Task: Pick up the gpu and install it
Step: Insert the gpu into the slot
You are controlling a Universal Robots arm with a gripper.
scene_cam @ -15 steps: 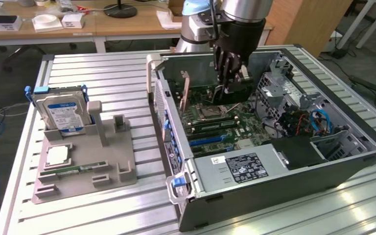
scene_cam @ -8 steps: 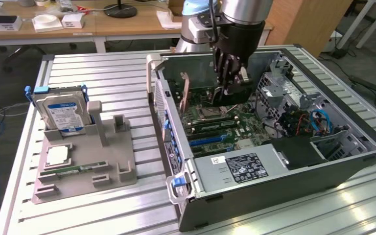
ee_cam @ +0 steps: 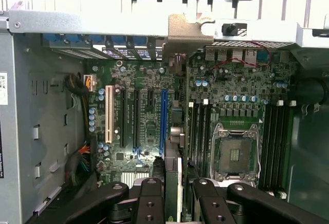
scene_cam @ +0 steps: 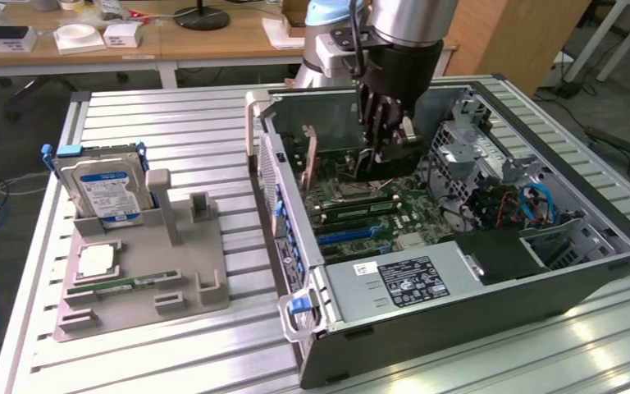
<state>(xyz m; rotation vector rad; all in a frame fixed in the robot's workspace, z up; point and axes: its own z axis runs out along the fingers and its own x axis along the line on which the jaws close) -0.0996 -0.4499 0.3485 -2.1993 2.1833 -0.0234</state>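
While gripper [scene_cam: 386, 152] sits partly closed, clamping the one gpu [ee_cam: 174, 172] edge-on, the card hangs just beside the single blue slot [ee_cam: 163, 121]; one white slot [ee_cam: 108, 113] lies farther off.

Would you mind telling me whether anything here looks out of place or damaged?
Nothing looks spilled, damaged or askew. The only oddity is the empty silver processor socket on the green motherboard in the open dark computer case. The gripper holds the thin green gpu card edge-on above the slots.
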